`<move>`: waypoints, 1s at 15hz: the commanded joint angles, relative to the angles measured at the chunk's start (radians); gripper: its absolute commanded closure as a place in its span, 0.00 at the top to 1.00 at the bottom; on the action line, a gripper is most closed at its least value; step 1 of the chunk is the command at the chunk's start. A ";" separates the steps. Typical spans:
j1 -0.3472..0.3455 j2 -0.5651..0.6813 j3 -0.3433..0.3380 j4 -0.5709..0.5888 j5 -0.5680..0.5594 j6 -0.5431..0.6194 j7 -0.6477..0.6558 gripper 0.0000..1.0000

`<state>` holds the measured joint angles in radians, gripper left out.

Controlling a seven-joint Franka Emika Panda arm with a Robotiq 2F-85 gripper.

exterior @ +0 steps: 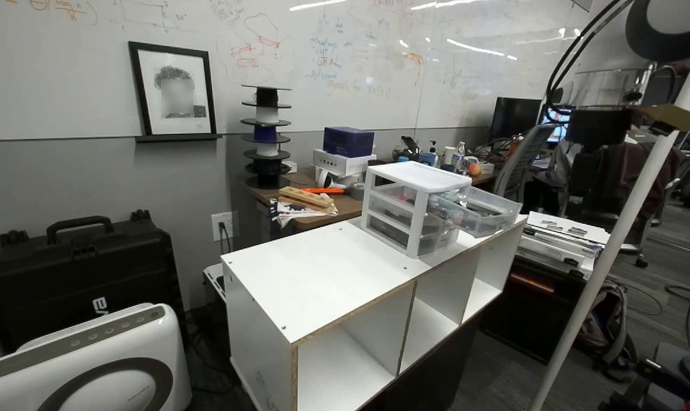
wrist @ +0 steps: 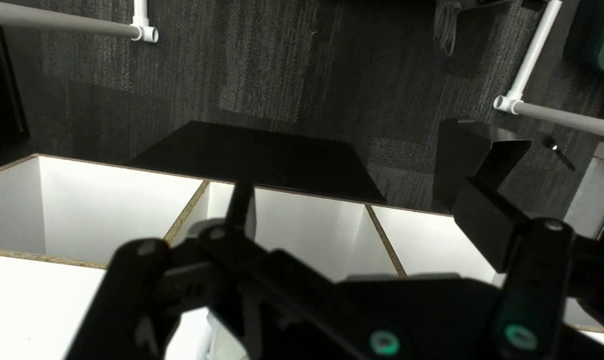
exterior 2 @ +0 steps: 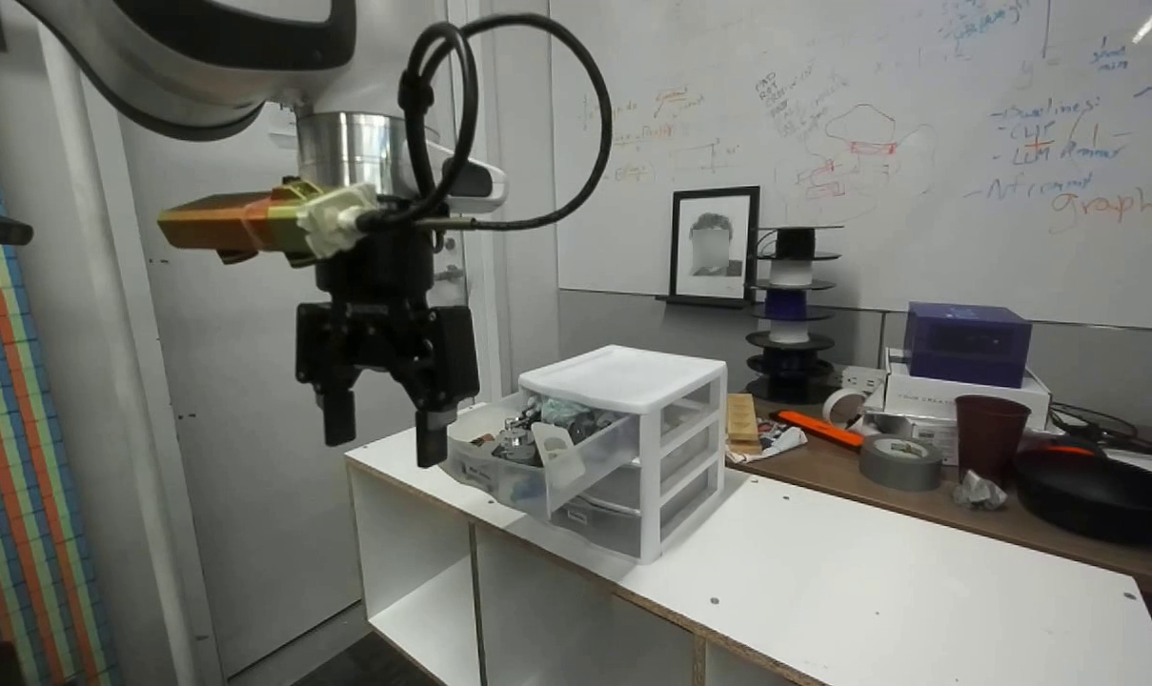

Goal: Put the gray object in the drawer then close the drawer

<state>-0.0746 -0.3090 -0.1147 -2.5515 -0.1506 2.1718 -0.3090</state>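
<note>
The top translucent drawer (exterior: 490, 220) of the small white-framed drawer unit (exterior: 419, 176) is pulled out in both exterior views. In an exterior view the drawer (exterior 2: 504, 476) holds a jumble of things, among them a grey metallic item (exterior 2: 515, 443) and a pale flat piece with a hole (exterior 2: 558, 455). I cannot tell which thing is the gray object. My gripper (exterior 2: 386, 431) points down, with its fingers apart and nothing between them. It hangs beside the open drawer's front, slightly above it. In the wrist view the gripper (wrist: 364, 220) is spread over the shelf's front.
The drawer unit stands on a long white cubby shelf (exterior: 316, 279). A brown desk (exterior 2: 852, 486) behind it holds a grey tape roll (exterior 2: 900, 463), a crumpled grey piece (exterior 2: 979, 492), a dark red cup (exterior 2: 990, 433), a black pan (exterior 2: 1100, 495) and stacked spools (exterior 2: 791, 314). A pole (exterior: 618, 228) stands nearby.
</note>
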 commanded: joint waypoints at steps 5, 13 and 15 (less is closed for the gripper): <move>-0.002 0.102 -0.003 -0.041 -0.034 0.214 -0.015 0.76; 0.005 0.148 0.002 -0.051 -0.006 0.317 -0.020 0.20; 0.016 0.161 0.012 -0.034 0.006 0.348 -0.009 0.05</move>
<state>-0.0726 -0.1554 -0.1130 -2.5946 -0.1685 2.4635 -0.3136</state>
